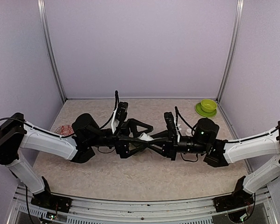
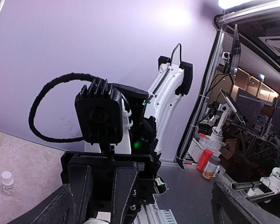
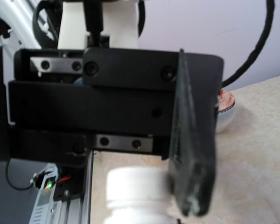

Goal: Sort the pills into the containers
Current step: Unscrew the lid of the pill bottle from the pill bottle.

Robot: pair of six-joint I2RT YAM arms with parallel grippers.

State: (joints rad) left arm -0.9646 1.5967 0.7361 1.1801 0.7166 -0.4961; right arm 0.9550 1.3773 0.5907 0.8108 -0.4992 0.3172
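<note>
Centrally, white bottle (image 1: pixel 146 137) between left tool (image 1: pixel 141 135) and right tool (image 1: pixel 155 140).

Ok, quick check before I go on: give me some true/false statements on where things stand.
1. The lime-green bowl sits on its saucer in the far right corner. True.
2. Both arms are parked apart at the table's sides. False: the left arm and right arm meet mid-table at a white bottle.
3. A second small bottle stands upright on the table. True.
4. The bowl beside the left arm is empty. False: it holds reddish contents.
5. The green compartment strip lies open mid-table. False: no view shows it.
</note>
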